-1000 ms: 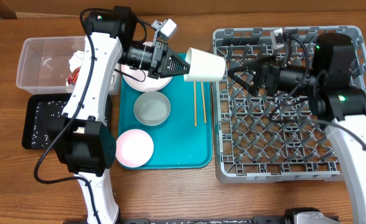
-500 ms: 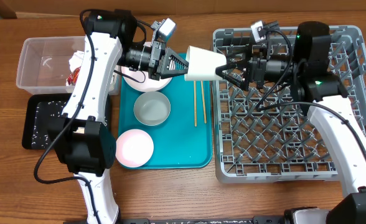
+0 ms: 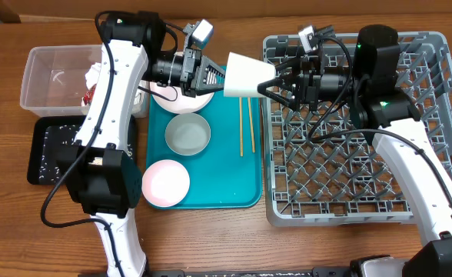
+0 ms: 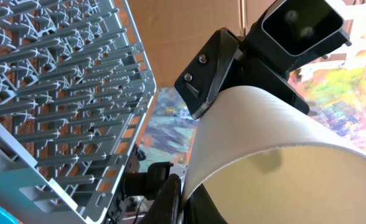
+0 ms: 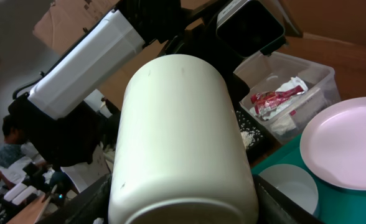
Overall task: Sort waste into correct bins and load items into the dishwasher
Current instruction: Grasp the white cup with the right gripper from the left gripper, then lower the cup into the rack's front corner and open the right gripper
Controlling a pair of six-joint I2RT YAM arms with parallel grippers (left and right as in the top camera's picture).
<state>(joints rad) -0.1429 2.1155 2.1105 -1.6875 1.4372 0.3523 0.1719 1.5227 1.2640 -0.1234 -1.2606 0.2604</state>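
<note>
Small white cup (image 3: 247, 75) hangs mid-air between both claws. Long axis is horizontal, mouth toward left claw (image 3: 217, 75), base toward right claw (image 3: 273, 80). Left claw pinches the rim wall; the left wrist view shows its finger (image 4: 170, 196) at the lip. Right claw's fingers straddle the base end, can't tell if they press. Right wrist view shows the red-and-white wrapper (image 5: 276, 98) in the clear plastic tub (image 5: 320, 78); overhead has it half hidden by the left arm. Under right claw: left rim of the grey plastic peg rack (image 3: 433, 115). Under the cup: teal tray (image 3: 226, 177) with two wooden chopsticks (image 3: 245, 127), bare strip beside them.
</note>
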